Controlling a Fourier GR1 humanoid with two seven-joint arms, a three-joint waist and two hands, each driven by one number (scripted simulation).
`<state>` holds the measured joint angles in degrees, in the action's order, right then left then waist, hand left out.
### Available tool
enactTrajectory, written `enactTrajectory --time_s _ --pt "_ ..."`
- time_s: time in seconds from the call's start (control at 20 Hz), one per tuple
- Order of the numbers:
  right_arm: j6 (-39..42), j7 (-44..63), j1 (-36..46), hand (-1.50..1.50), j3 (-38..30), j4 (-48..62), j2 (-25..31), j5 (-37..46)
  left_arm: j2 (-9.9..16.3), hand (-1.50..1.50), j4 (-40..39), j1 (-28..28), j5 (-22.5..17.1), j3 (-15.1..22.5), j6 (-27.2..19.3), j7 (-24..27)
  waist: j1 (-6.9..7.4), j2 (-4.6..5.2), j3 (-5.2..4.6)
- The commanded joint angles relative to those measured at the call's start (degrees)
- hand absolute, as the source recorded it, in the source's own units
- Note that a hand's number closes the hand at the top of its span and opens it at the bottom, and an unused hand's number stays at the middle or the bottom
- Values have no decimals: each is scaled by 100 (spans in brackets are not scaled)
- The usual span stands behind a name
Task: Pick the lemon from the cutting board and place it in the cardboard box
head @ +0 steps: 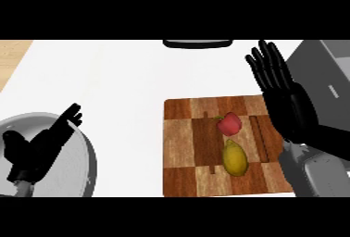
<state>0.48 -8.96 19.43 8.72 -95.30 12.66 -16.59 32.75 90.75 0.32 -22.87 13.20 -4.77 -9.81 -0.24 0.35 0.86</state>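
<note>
A yellow lemon (234, 158) lies on the wooden cutting board (184, 152), right of its middle. Just above the lemon sits a red fruit (229, 123). My right hand (282, 88) is open with straight fingers pointing away, above the board's right edge and up-right of the lemon, not touching it. My left hand (37, 146) is open, fingers up, at the lower left over a grey round bowl. The cardboard box shows at the right edge.
A grey round bowl (82, 157) lies at the lower left under my left hand. A grey cardboard box stands at the right edge. A dark object (196, 43) sits at the counter's far edge. White counter (116, 78) stretches between bowl and board.
</note>
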Motion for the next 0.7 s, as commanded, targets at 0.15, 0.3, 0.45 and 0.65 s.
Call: enactTrajectory --time_s 0.15,0.3,0.45,0.65 --pt "-1591 1002 -1181 -150 339 326 -231 1192 -94 0 383 -653 496 136 -88 302 -300 -77 -105" --pt "-2451 -180 -711 -150 -901 -593 -933 514 -105 0 226 -436 422 97 -96 322 -1064 -584 132" --pt "-2322 1121 -1990 -150 394 976 1122 3281 -163 0 405 -746 673 218 -167 441 -724 -60 -204" --pt "-2958 1431 -2419 -150 1002 748 1499 4905 -378 0 387 -737 798 420 -262 483 -564 -123 -174"
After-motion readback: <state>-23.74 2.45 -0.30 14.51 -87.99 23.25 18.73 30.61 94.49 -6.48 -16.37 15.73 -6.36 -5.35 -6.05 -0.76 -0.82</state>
